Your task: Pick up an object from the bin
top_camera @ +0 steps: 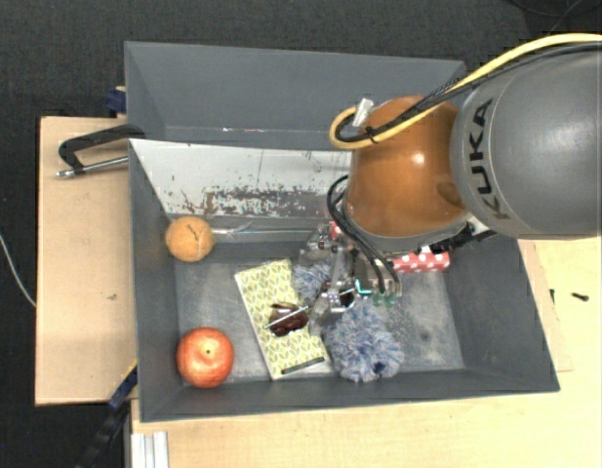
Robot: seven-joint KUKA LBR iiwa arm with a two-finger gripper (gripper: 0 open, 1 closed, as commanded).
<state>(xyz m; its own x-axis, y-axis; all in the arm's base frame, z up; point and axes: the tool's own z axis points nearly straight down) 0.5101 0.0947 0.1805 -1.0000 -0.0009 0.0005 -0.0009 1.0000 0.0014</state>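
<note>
The grey bin [154,291] holds one red apple [205,357] at its near left, one tan ball [188,239] behind the apple, one yellow patterned card [266,295] in the middle, one blue-grey fluffy bundle [364,349] touching the card's right edge, and one red piece with white dots. The arm reaches down from the right. Its gripper [330,300] hangs low where card and fluff meet; I cannot tell whether it is spread or closed. Dark carpet [47,47] shows behind the bin.
</note>
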